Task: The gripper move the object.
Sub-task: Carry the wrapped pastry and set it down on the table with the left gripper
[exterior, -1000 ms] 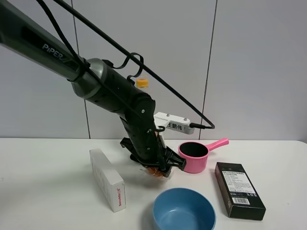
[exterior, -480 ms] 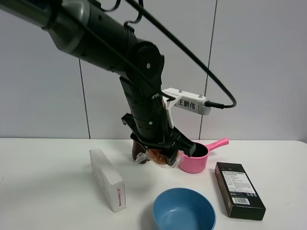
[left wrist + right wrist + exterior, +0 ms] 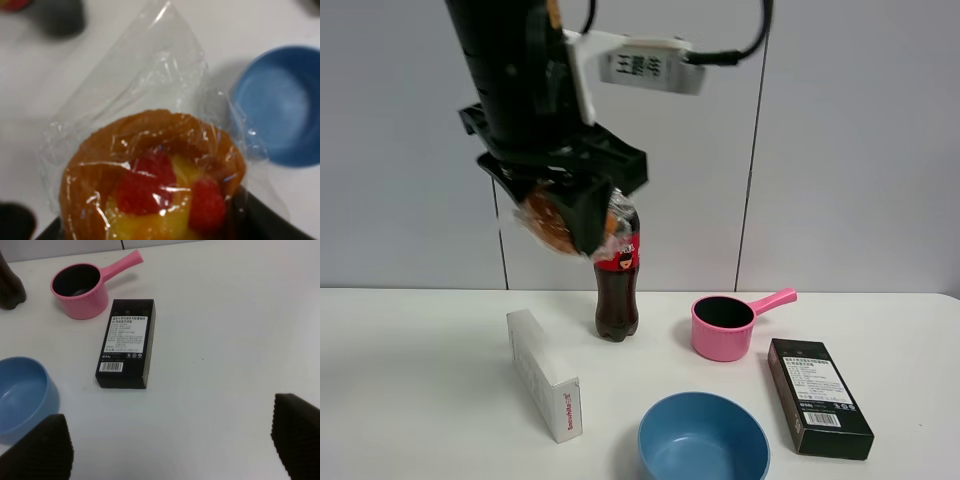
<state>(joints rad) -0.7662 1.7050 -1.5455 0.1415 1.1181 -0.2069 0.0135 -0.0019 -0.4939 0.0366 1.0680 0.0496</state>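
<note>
Left gripper (image 3: 570, 225) risen high; pastry (image 3: 546, 224) (clear-wrapped) clamped within

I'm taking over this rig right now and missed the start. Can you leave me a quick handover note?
Left gripper: shut on the wrapped pastry, held high above the table.
Right gripper: open and empty, over the table near the black box.
Done: the pastry is picked up and off the table.
Left: set it down and release; the pictures do not show where.
</note>
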